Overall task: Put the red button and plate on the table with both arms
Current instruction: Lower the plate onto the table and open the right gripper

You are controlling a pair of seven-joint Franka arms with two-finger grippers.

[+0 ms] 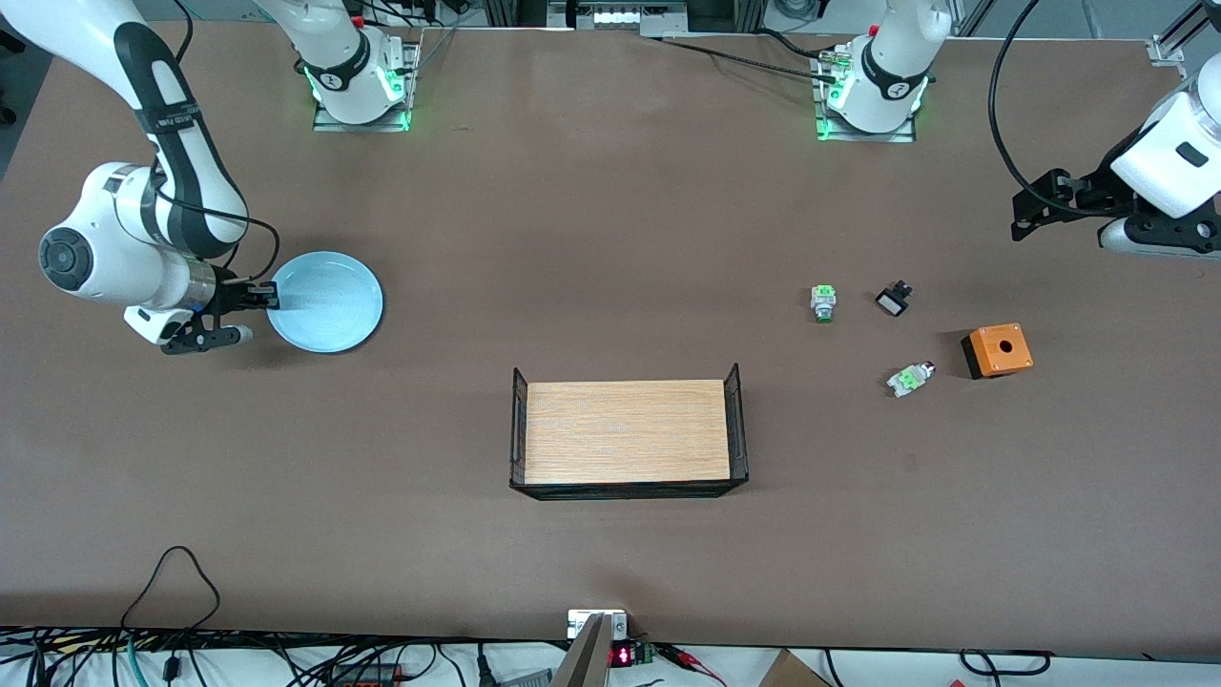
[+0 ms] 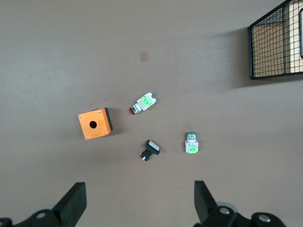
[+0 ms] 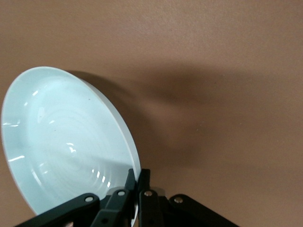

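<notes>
Pale-blue plate [image 1: 326, 301] sits pinched at its rim in my right hand [image 1: 267, 300], whose fingers are clamped tight on the edge. It hangs low over the brown surface [image 1: 610, 219] at the right arm's end, tilted in my wrist view, and I cannot tell whether its bottom edge touches yet. So this half of the job looks nearly done: I judge that what is left is to let it settle flat and release.

My left hand [image 2: 137, 201] hangs empty with its fingers spread wide, high over the left arm's end of the surface. Below it lies the red button [image 1: 910, 379] on its side, untouched. Taking that button as the clock's centre in the front view, the orange box [image 1: 997, 350] is just beside it at about two o'clock, the small black part [image 1: 894, 300] at twelve, and the green-tipped part [image 1: 822, 302] at about ten. The wooden tray [image 1: 628, 432] stands well apart at about nine.

The button half is not yet begun: I reckon I must come down, grip it, and set it where it belongs.
</notes>
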